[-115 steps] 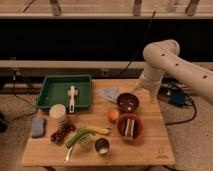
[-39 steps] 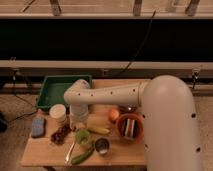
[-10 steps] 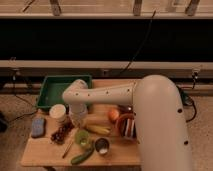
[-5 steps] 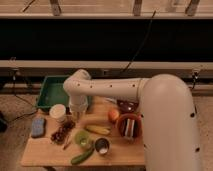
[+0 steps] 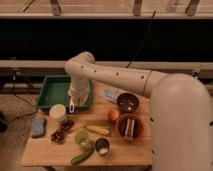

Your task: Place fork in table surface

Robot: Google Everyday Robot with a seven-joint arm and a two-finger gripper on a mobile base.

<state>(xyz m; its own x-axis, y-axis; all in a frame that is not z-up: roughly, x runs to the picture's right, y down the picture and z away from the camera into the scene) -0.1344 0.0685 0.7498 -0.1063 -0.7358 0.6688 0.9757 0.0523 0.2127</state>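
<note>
The gripper (image 5: 73, 105) has come up and back within the last second. It was low over the clutter by the green cup (image 5: 82, 137) and banana (image 5: 98, 130), and it now hangs above the near right corner of the green tray (image 5: 54, 90), with its fingers pressed together. Something pale and slim shows at its tip, but I cannot tell whether that is the fork or only the fingers, and I cannot make out the fork lying anywhere else. If the fork is pinched there, the lift is done and the setting-down is not (a guess, not something seen). The barest stretch of table surface (image 5: 45, 147) lies in front of the gripper and to its left.
</note>
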